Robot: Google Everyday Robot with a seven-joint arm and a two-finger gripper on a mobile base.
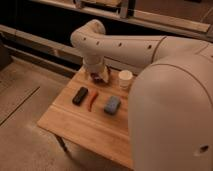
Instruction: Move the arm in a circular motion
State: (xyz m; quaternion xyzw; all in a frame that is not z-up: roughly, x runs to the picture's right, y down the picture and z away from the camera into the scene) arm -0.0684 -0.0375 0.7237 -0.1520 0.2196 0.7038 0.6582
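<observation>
The arm [150, 50] is a thick cream-white tube with small dark holes. It reaches from the right foreground to a rounded elbow [89, 36] at the upper left, then bends down into a short cylindrical end [94, 64]. The gripper [99, 76] hangs below that end, over the back of the wooden table [85, 130], close to a dark round thing there. The arm's big near segment [175, 120] hides the table's right part.
On the table lie a black block [80, 95], a thin red object [92, 99] and a blue block [112, 105]. A white cup [125, 79] stands at the back. Dark shelving [45, 25] runs behind the table, and grey floor [25, 110] lies to the left.
</observation>
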